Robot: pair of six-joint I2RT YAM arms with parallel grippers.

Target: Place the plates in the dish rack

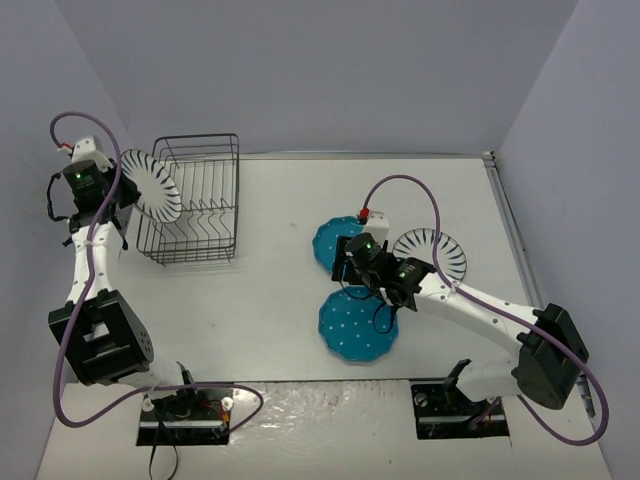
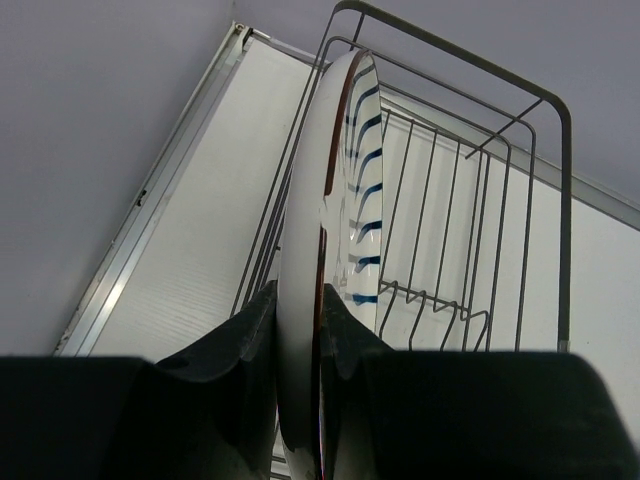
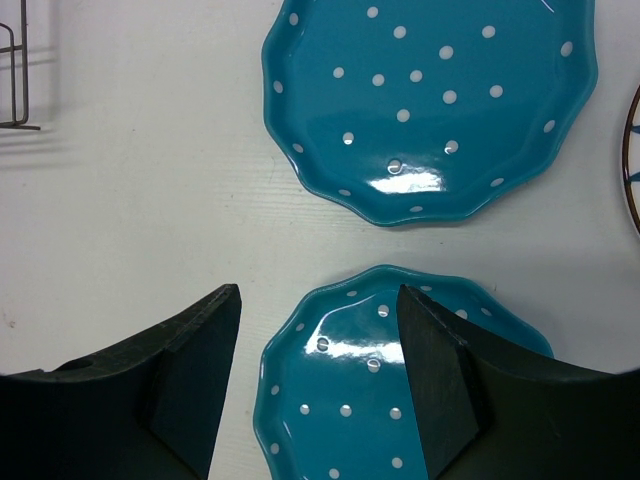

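My left gripper is shut on a white plate with dark radial stripes, holding it on edge at the left side of the black wire dish rack. In the left wrist view the plate stands upright between my fingers, with the rack beside it. My right gripper is open and empty, hovering between two teal dotted plates. The right wrist view shows the far teal plate and the near one under my gripper. A second striped plate lies flat to the right.
The rack's prongs show no plates between them. A rack corner shows at the top left of the right wrist view. The striped plate's rim is at that view's right edge. Grey walls enclose the table.
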